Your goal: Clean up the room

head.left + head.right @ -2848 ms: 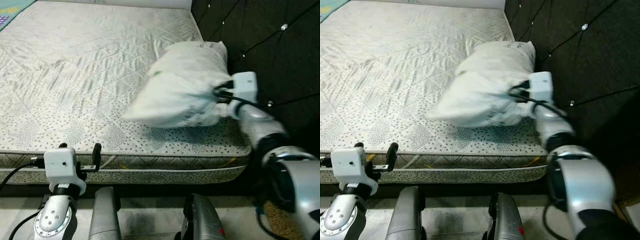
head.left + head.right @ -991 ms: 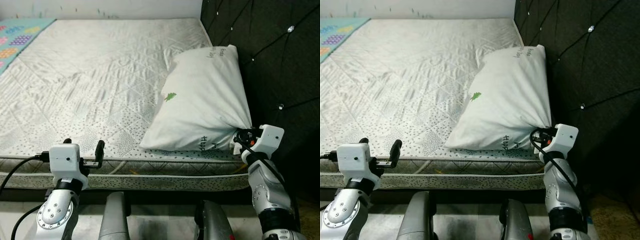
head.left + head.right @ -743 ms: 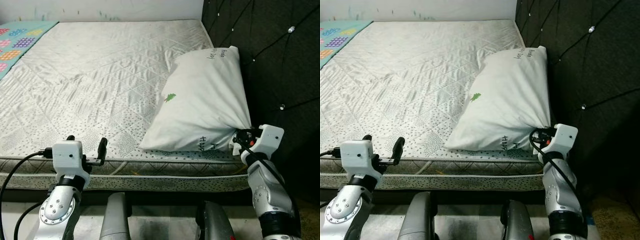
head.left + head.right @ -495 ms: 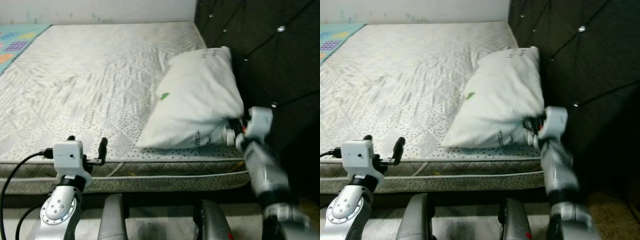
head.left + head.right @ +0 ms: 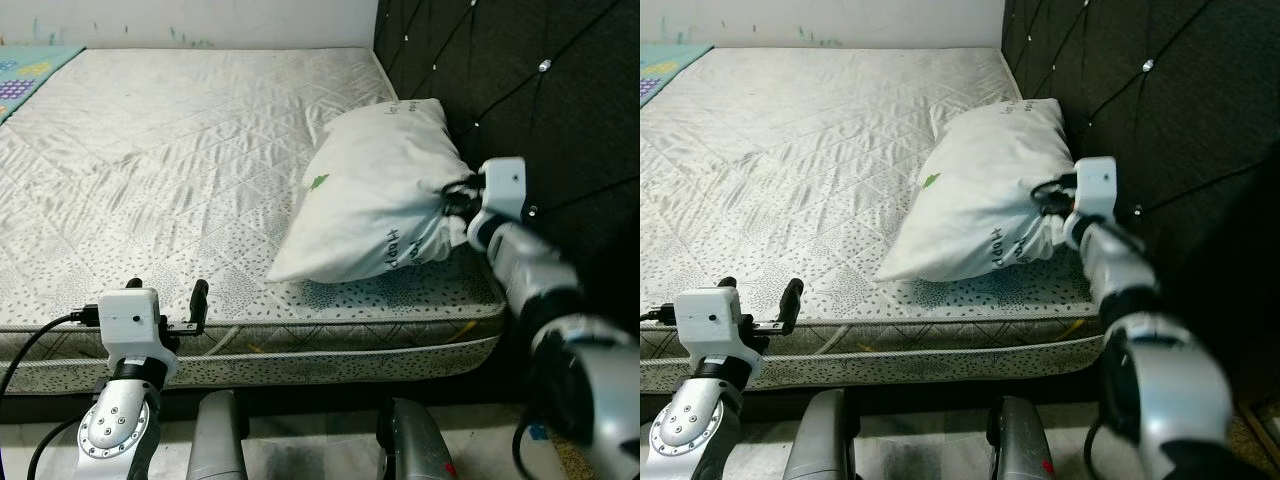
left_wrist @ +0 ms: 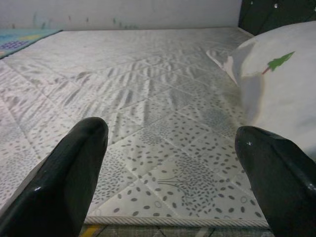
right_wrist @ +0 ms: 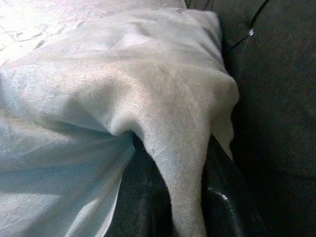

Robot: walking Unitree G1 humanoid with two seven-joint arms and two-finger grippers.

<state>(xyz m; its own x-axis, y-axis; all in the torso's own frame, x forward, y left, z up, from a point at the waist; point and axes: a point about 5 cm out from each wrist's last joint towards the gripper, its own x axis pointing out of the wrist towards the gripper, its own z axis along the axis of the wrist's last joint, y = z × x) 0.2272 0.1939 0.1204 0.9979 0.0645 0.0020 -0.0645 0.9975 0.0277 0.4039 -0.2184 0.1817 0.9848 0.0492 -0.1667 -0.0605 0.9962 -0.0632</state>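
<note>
The white pillow (image 5: 378, 190), printed with a green leaf and dark lettering, lies at the frame's right against the dark headboard (image 5: 520, 90). The right tool (image 5: 452, 200) pinches its bunched corner; the left tool (image 5: 165, 300) hovers spread, lower left, over the bed (image 5: 180, 160).

Bare quilted mattress (image 5: 180, 150), grey dotted pattern, piped front edge. Dark tufted headboard (image 5: 500, 80) with shiny studs along its right side. Colourful play mat (image 5: 25, 75) at far left corner. White wall (image 5: 200, 20) behind.
</note>
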